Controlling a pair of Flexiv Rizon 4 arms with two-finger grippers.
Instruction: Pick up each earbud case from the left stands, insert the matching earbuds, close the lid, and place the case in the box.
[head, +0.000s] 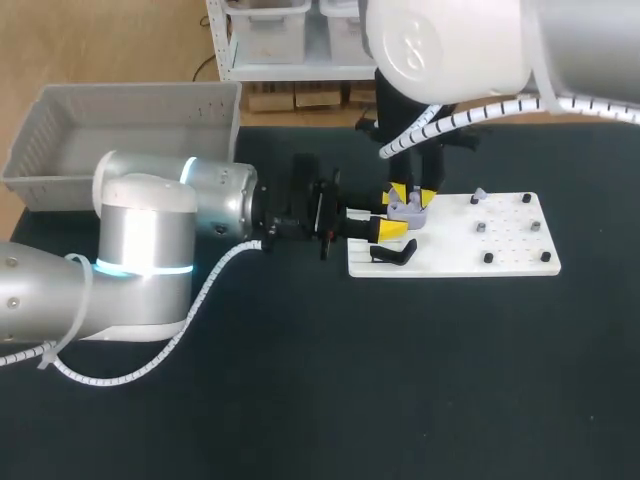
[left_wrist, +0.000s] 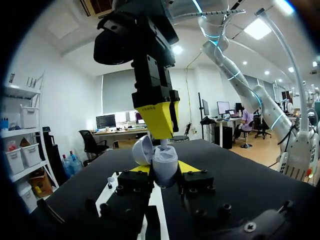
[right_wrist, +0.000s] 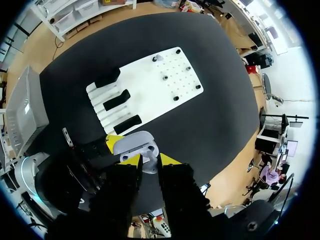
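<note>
A pale lavender earbud case stands upright with its lid swung open, and my left gripper is shut on its body from both sides. In the head view the case hangs over the left end of the white board, with my left gripper beside it. My right gripper comes down from above. It is shut on a small pale earbud whose stem points into the open case. Three black stands on the board hold nothing.
Small pegs dot the right half of the white board, one carrying a small grey piece. A grey plastic bin sits at the table's far left corner. Bare black tabletop lies in front of the board.
</note>
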